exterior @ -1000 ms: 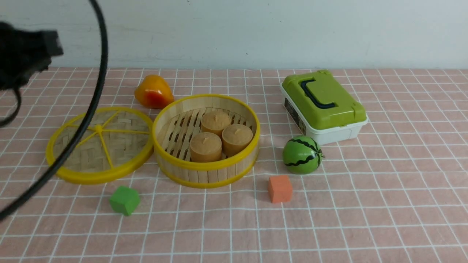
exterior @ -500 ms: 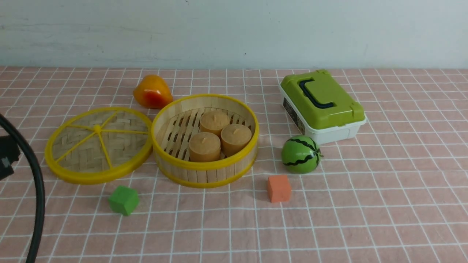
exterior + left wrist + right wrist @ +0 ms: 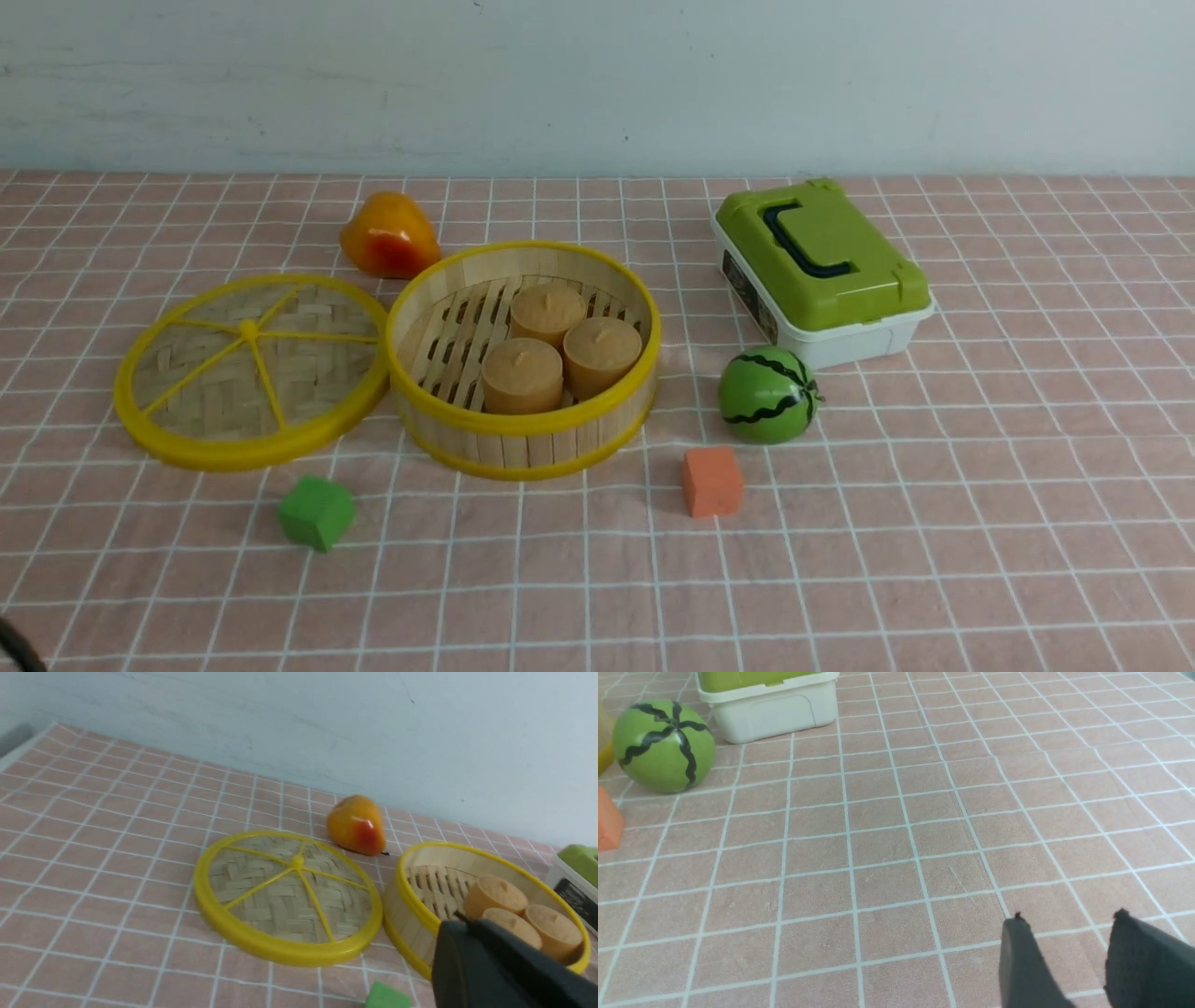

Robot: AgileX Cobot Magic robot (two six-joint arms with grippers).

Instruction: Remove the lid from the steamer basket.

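1. the lid point(image 3: 250, 369) lies flat on the surface point(image 3: 934, 579), spokes and knob up, on the robot's left of the basket point(image 3: 523, 443). their yellow rims are touching or just beside each other; which one cannot be told.
2. the basket stands upright and open, with three tan cakes point(image 3: 551, 350) on its slatted floor and nothing covering it.
3. the left fingers point(image 3: 481, 966) are together, showing as one dark wedge in the left wrist view, and hold nothing. the lid lies ahead of them and apart, and the basket's near wall is closer to their tip.
4. the right fingers point(image 3: 1024, 961) stand apart, empty, with bare cloth between them. they are over the robot's right part of the surface, with the melon point(image 3: 663, 744) and the box point(image 3: 770, 709) ahead, well apart from the lid.
5. the relation that matters: the lid sits on the left side, so the left arm is the nearer one. as a round disc it has no long axis, so only the rim or the knob offers a hold.
6. judged from this, the lid is already off and the task looks done. no further grasp seems called for.
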